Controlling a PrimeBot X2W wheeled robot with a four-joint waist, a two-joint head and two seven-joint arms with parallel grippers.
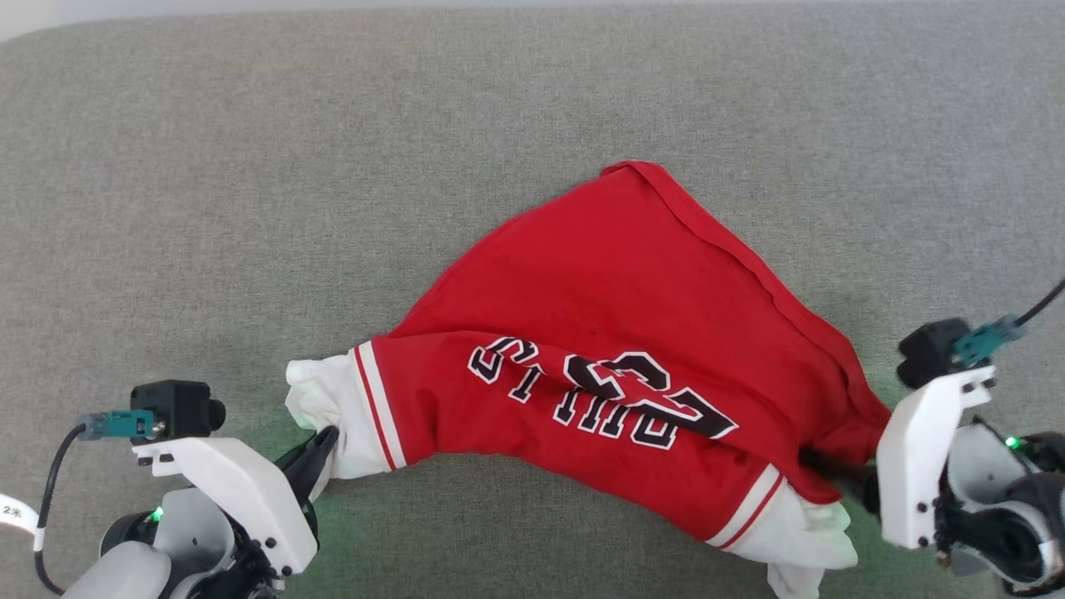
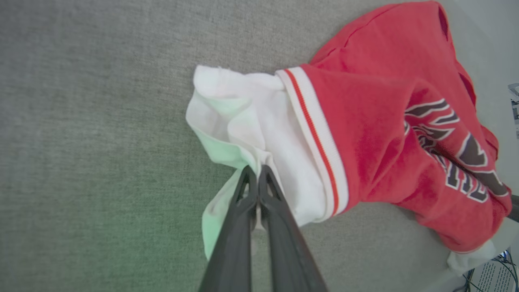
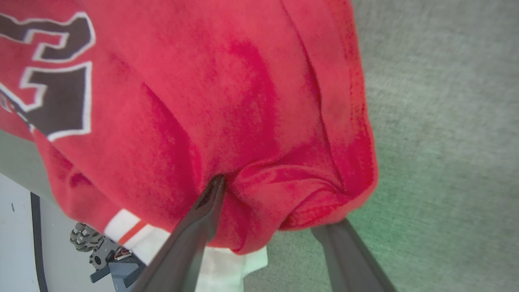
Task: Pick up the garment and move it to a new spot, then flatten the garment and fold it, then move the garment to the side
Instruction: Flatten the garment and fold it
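The garment (image 1: 616, 316), a red jersey with white sleeves and black lettering, lies crumpled on the grey cloth surface (image 1: 250, 166). At its left end, my left gripper (image 1: 323, 439) is shut on the white sleeve (image 1: 324, 399). The left wrist view has those fingers (image 2: 243, 211) pinched together on a fold of the white sleeve (image 2: 251, 121) beside the red body (image 2: 365, 134). At the garment's right end, my right gripper (image 1: 832, 467) is partly under the red cloth. In the right wrist view my right gripper (image 3: 271, 202) stands open, jaws wide apart, with bunched red cloth (image 3: 227, 101) between and over the fingers.
The grey surface stretches wide behind and to the left of the garment. Its front edge runs close by the right sleeve (image 1: 799, 541). Past that edge, the right wrist view has pale floor and part of a wheeled base (image 3: 97, 251).
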